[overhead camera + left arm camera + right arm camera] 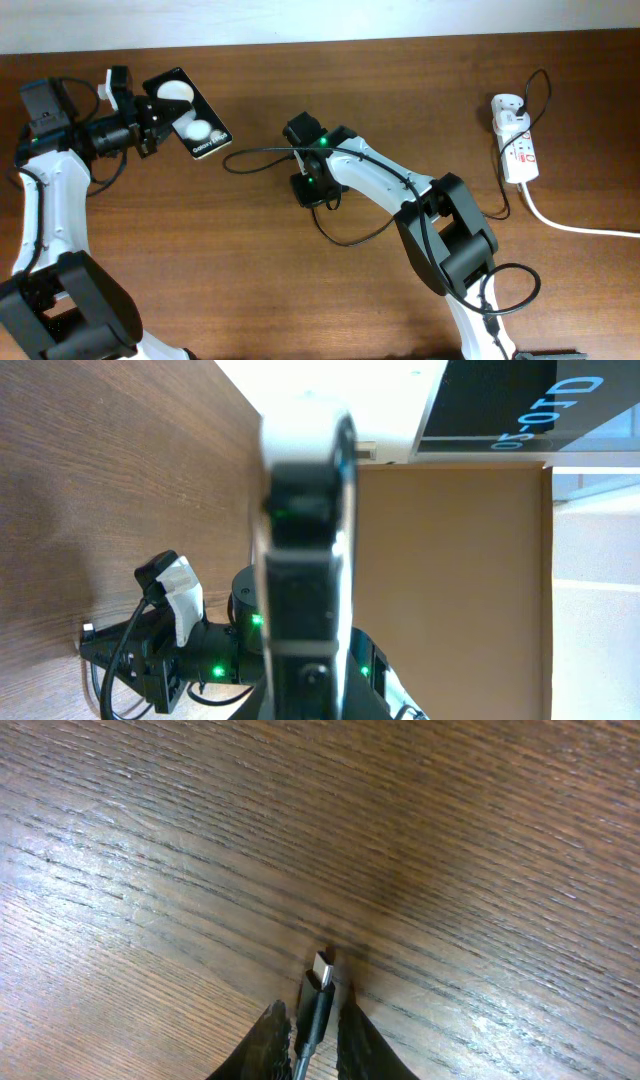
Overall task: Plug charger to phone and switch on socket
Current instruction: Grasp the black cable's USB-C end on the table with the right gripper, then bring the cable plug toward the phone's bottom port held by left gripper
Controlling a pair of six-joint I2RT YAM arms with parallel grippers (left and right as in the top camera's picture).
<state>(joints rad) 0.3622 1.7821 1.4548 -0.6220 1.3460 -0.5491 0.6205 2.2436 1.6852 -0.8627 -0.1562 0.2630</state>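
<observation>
The phone (pixel 190 118), a black slab with two white round spots, is held off the table at the far left by my left gripper (pixel 150 112), which is shut on its long side. In the left wrist view the phone (pixel 300 580) shows edge-on, close and blurred. My right gripper (pixel 312 188) is at the table's middle, still a little open around the charger (pixel 320 982). Its small connector tip pokes out between the two fingers (pixel 315 1040), just above the wood. The black charger cable (pixel 350 240) loops over the table towards the white socket (pixel 520 152) at the far right.
A white adapter (pixel 508 108) sits in the socket's far end. A thick white cord (pixel 575 226) runs from the socket off the right edge. The table's back edge (pixel 400 40) meets a pale wall. My right arm (pixel 160 655) shows in the left wrist view.
</observation>
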